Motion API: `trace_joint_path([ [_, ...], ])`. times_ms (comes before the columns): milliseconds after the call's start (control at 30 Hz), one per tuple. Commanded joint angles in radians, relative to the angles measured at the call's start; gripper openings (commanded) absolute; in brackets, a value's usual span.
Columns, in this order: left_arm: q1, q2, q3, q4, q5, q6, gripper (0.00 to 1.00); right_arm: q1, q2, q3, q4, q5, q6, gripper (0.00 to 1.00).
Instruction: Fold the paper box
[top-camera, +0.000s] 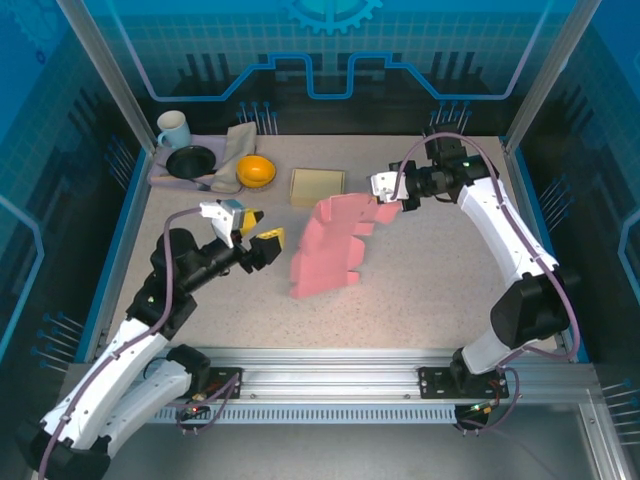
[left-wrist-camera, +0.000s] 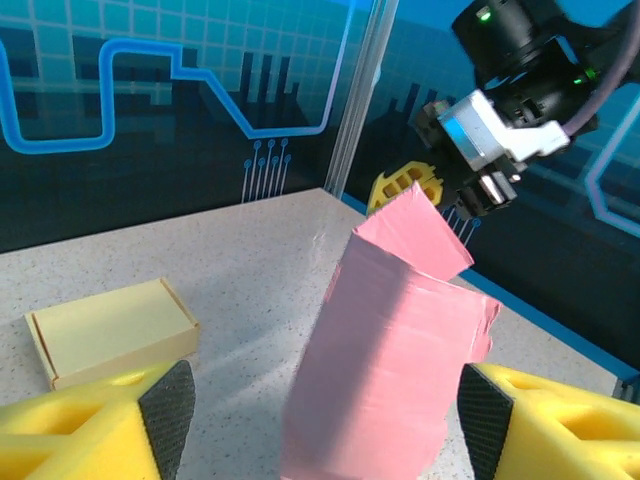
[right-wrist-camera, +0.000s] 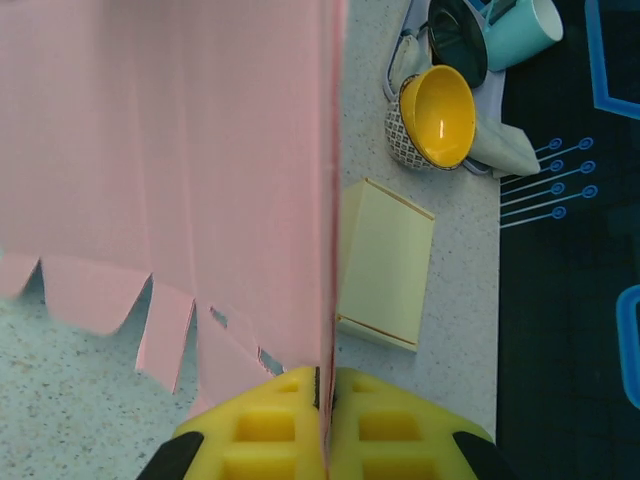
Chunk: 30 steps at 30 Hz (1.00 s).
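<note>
Top external view: the pink paper box (top-camera: 325, 255) hangs unfolded over the middle of the desk (top-camera: 450, 290). My right tool (top-camera: 388, 208) pinches its upper edge. My left tool (top-camera: 257, 228) gapes wide just beside it, holding nothing. I judge this pre-fold; next, the left should take a loose flap. Right wrist view makes plain the clamped sheet and jagged tabs (right-wrist-camera: 150, 320), which are also visible from above.

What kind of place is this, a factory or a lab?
Most likely a robot test cell in a lab, not a factory: a table fenced by metal posts and blue printed panels, a left arm and right arm bolted at its edge, and household props like a mug and yellow bowl.
</note>
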Motion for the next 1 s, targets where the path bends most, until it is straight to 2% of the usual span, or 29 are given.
trace_joint_path([
  [0, -0.003, 0.074, 0.036, -0.013, -0.025, 0.038, 0.72, 0.041, -0.054, -0.046, 0.078, 0.054, -0.019, 0.0],
  [167, -0.004, 0.159, 0.046, -0.006, -0.013, 0.066, 0.71, 0.096, -0.112, -0.193, 0.296, 0.151, -0.011, 0.0],
  [233, -0.004, 0.181, 0.031, 0.001, -0.025, 0.069, 0.7, 0.122, -0.123, -0.272, 0.374, 0.18, -0.056, 0.0],
  [533, -0.003, 0.21, -0.137, 0.165, -0.07, -0.036, 0.68, 0.211, 0.008, -0.337, 0.464, 0.33, -0.092, 0.0],
  [800, -0.005, 0.238, -0.255, 0.213, -0.082, -0.073, 0.63, 0.216, 0.097, -0.37, 0.546, 0.375, -0.097, 0.0],
  [967, -0.004, 0.242, -0.302, 0.233, -0.102, -0.098, 0.63, 0.216, 0.113, -0.451, 0.688, 0.41, -0.101, 0.0],
])
